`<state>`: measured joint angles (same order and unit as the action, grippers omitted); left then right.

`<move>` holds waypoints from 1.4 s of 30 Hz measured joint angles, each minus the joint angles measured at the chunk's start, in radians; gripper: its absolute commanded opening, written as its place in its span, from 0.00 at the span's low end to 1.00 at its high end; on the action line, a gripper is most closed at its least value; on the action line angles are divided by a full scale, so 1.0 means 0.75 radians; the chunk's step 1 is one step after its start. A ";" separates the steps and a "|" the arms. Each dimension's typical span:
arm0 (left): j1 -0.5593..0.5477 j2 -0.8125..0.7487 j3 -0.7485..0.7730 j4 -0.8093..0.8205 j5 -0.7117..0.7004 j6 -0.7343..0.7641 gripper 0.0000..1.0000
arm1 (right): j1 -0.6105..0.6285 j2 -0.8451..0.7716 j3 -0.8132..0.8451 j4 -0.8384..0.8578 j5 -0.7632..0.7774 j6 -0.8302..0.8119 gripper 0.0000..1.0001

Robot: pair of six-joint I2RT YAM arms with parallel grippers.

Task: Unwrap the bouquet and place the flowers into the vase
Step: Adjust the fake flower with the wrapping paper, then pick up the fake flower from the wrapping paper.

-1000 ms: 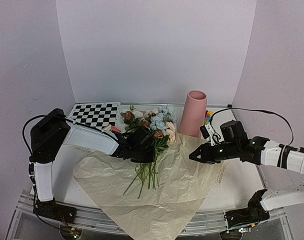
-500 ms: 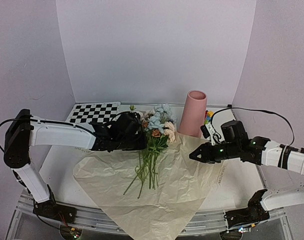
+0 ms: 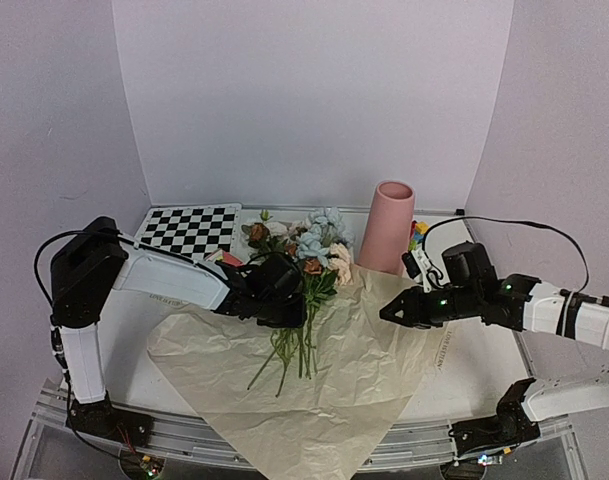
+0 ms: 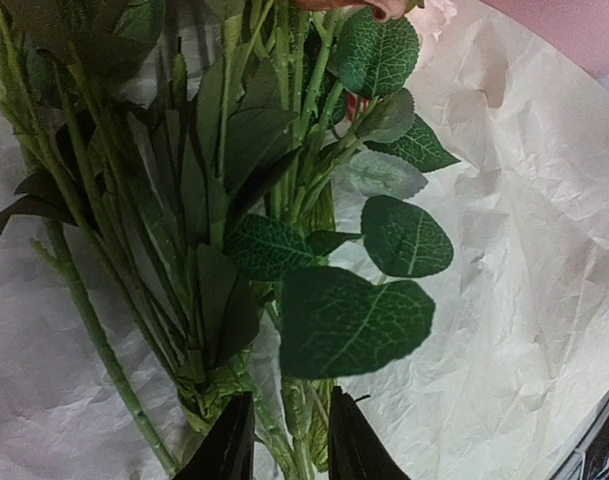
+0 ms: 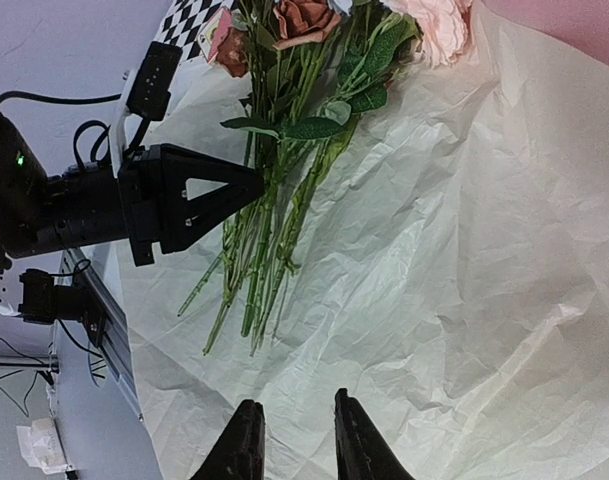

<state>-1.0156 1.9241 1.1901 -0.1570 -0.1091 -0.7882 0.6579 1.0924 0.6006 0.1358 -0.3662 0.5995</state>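
Pale lilac walls (image 3: 314,100) round a white table (image 3: 134,320), with crinkled paper (image 3: 334,390) spread open and flat beneath both sets of fingers. Flowers (image 3: 309,255) lying loose on the paper, blooms toward the back wall, thin green stems trailing toward the near edge. Left gripper (image 4: 289,445) down among the leafy stems, fingers (image 4: 229,450) parted by a narrow gap and straddling a few of those stems just past the tips, with no clamp on them to be seen and the bunch resting on the sheet. Right gripper (image 5: 294,440) hovering over bare paper, fingers (image 5: 246,445) likewise a narrow way apart and holding nothing, the stem ends ahead of the fingertips and well apart from them. Vase (image 3: 389,225) standing upright at the back of the table, on the back-wall side of the right fingers, just beside the paper's far edge and near the pink and pale-blue blooms. Checkerboard (image 3: 192,228) lying flat on the back-wall side of the left fingers, near the rust-brown blooms. Small coloured blocks (image 3: 417,235) tucked just beside the vase, on the side away from the left fingers.
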 measured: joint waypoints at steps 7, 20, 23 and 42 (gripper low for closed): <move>0.000 0.070 0.077 0.005 0.031 0.004 0.26 | 0.000 0.000 -0.006 0.001 0.005 -0.001 0.26; 0.000 0.142 0.159 -0.051 0.012 0.004 0.22 | 0.000 0.000 -0.010 0.008 0.012 -0.001 0.26; 0.000 0.153 0.159 -0.069 0.011 0.004 0.22 | 0.000 0.000 -0.011 0.008 0.014 -0.001 0.26; 0.000 0.026 0.182 -0.197 -0.017 -0.012 0.00 | 0.000 -0.009 -0.011 0.007 0.014 -0.002 0.26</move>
<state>-1.0157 1.9440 1.3269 -0.3049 -0.1217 -0.7971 0.6579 1.0853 0.5926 0.1413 -0.3553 0.5983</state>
